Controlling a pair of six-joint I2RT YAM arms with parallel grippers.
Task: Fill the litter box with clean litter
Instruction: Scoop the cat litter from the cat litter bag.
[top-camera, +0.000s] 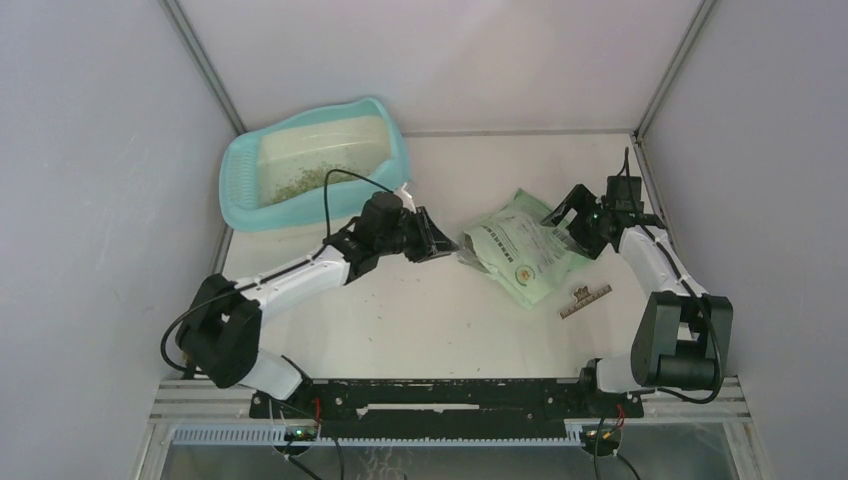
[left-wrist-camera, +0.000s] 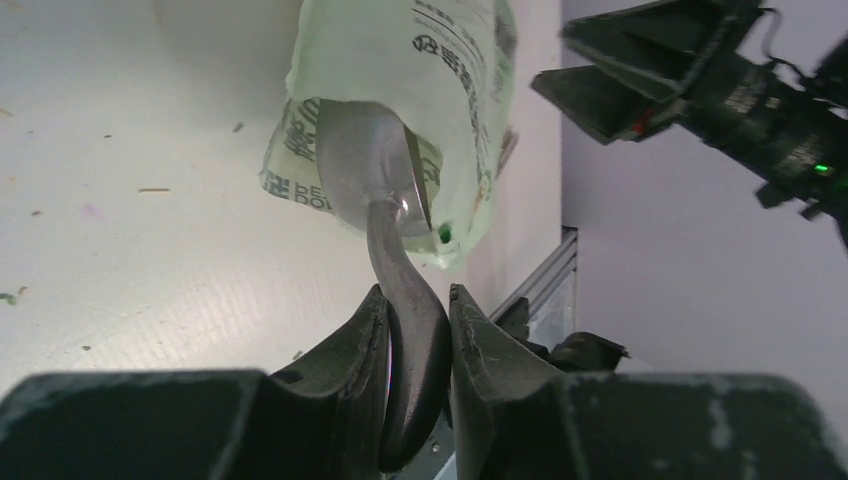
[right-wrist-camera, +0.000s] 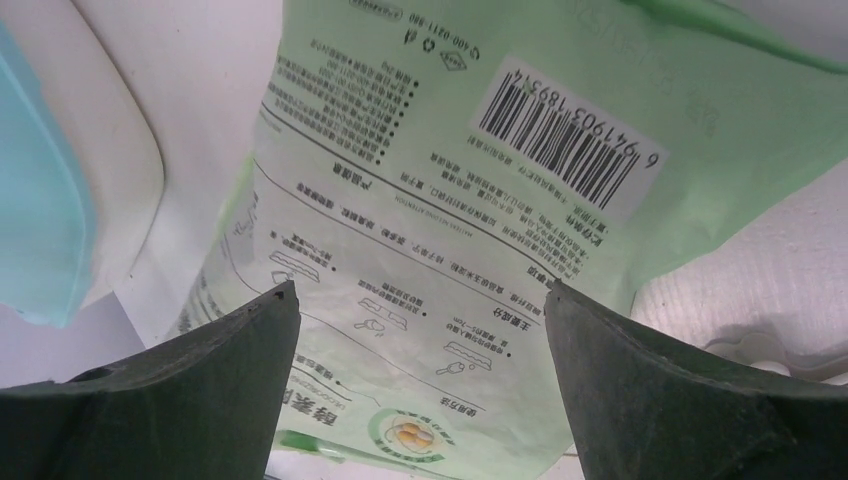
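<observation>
White arms (top-camera: 300, 270), black joints (top-camera: 222, 335), cables (top-camera: 345, 178)

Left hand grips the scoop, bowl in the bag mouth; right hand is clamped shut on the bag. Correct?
Not quite. The right hand is wide open over the bag, not shut on it, as the right wrist view shows. The rest holds: the left hand grips the scoop, bowl in the bag mouth.

Glossy grey metal scoop (left-wrist-camera: 362, 160), shiny plastic bag (right-wrist-camera: 450, 250), smooth plastic litter box (top-camera: 236, 186), matt table (top-camera: 430, 320).
</observation>
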